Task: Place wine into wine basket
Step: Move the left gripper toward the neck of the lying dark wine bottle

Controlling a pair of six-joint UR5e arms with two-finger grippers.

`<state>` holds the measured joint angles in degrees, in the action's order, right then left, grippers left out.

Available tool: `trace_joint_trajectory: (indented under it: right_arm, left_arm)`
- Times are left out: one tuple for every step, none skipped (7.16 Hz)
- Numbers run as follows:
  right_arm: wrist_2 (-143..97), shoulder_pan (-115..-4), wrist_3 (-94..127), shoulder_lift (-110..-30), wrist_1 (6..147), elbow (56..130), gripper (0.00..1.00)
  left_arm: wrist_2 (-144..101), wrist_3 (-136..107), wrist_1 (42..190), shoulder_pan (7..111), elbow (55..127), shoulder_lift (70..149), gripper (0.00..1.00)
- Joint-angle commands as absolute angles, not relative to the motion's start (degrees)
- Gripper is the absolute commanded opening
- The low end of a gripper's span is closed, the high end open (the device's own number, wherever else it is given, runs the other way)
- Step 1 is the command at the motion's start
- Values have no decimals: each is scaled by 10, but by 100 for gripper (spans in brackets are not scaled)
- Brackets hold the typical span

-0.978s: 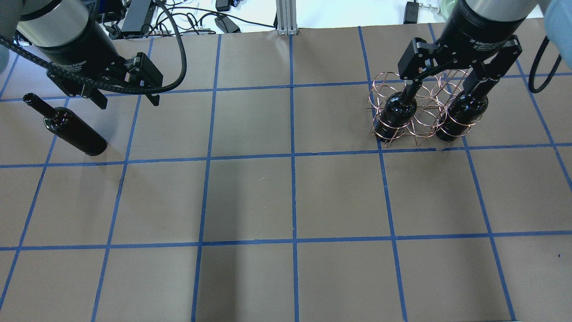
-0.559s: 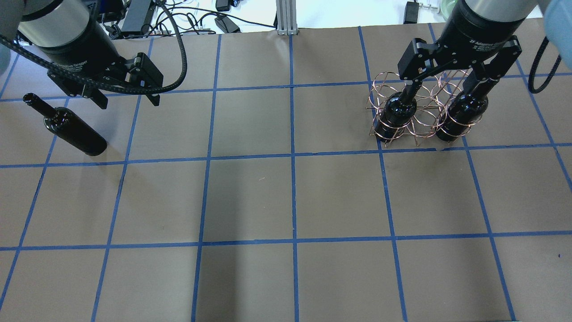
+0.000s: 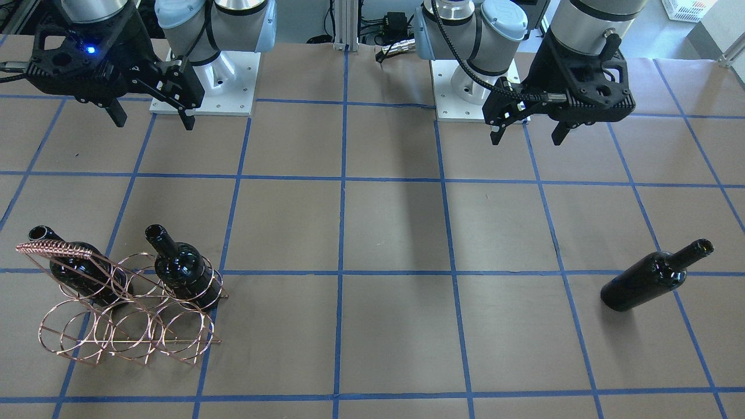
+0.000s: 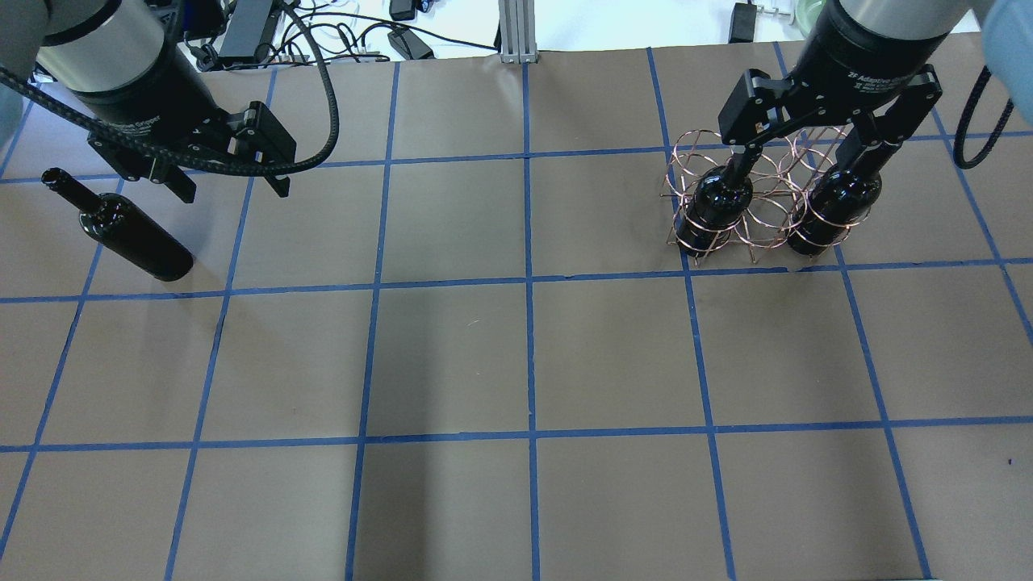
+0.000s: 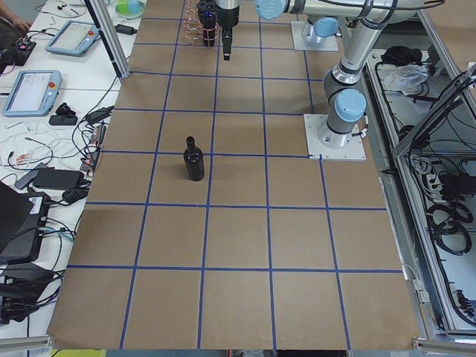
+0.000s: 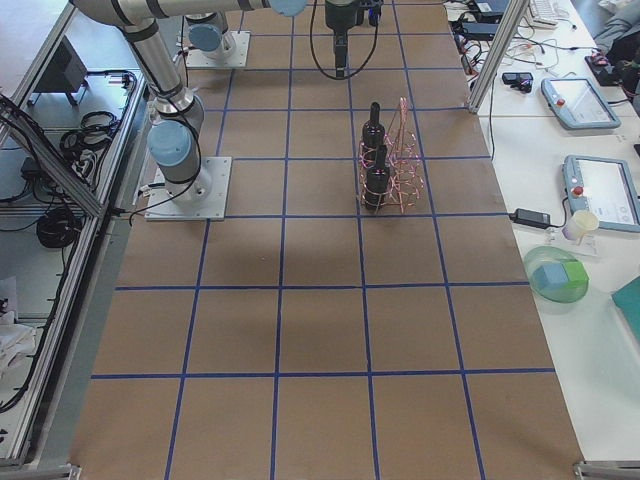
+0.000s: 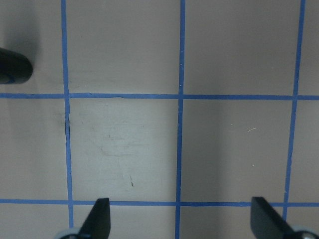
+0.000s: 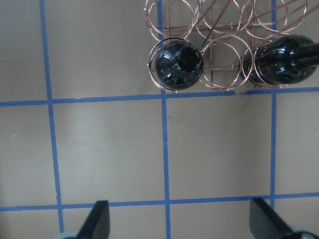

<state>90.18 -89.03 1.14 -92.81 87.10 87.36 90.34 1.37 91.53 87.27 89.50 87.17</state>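
A glossy black wine bottle stands upright at the table's left; it also shows in the front view. My left gripper hangs open and empty above the table, just right of that bottle. Only the bottle's base shows in the left wrist view. The copper wire wine basket stands at the far right and holds two black bottles in its outer rings. My right gripper is open and empty, high above the basket.
Brown paper with a blue tape grid covers the table. The basket's middle ring holds nothing. Cables and devices lie past the far edge. The arm bases stand on the robot's side.
My left gripper has shifted slightly. The bottles, the basket and the right gripper have not moved.
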Motion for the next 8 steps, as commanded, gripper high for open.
trace_joint_trajectory:
  right_arm:
    - [902,-890,11,-928,871,874,100]
    - [902,-890,11,-928,871,874,100]
    - [902,-890,11,-928,871,874,100]
    - [902,-890,11,-928,871,874,100]
    - [902,-890,11,-928,871,874,100]
    - [902,-890,11,-928,871,874,100]
    - [902,-890,11,-928,871,874,100]
    - [902,-890,11,-928,871,874,100]
  left_arm:
    - [904,15,914,873,897,870,100]
    - [904,23,914,870,898,870,100]
    - [905,69,903,861,897,872,100]
    - [907,96,890,833,895,877,100]
    - [904,100,889,784,887,878,100]
    - [911,146,889,731,881,888,100]
    - [911,199,884,689,866,897,100]
    - [906,205,889,660,834,919,100]
